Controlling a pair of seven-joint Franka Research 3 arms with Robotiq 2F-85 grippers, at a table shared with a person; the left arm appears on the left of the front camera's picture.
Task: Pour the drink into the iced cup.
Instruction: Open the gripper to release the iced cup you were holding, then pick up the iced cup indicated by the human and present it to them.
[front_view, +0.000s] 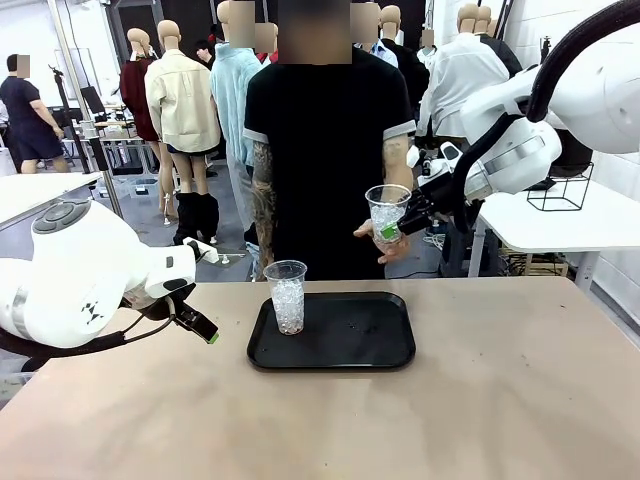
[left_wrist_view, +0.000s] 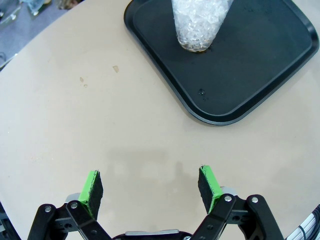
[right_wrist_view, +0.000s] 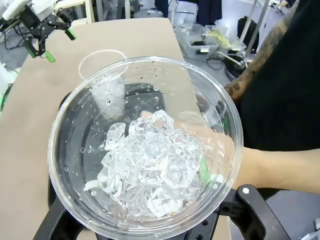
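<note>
My right gripper (front_view: 393, 226) is shut on a clear iced cup (front_view: 387, 208), holding it in the air beyond the table's far edge. A person's hand (front_view: 372, 238) is at the cup's lower part. From above, the right wrist view shows this cup (right_wrist_view: 150, 160) packed with ice cubes between my right gripper's (right_wrist_view: 150, 222) fingers. A second iced cup (front_view: 288, 298) stands upright on the left part of a black tray (front_view: 365, 340). My left gripper (left_wrist_view: 150, 182) hangs open and empty over bare table, short of the tray (left_wrist_view: 260, 70) and that cup (left_wrist_view: 200, 25). The drink is out of view.
The person stands at the middle of the table's far edge. A white side table with a black wire stand (front_view: 560, 186) is at the back right. The left arm's bulky body (front_view: 70, 275) sits over the table's left side. Tan tabletop (front_view: 480, 410) stretches around the tray.
</note>
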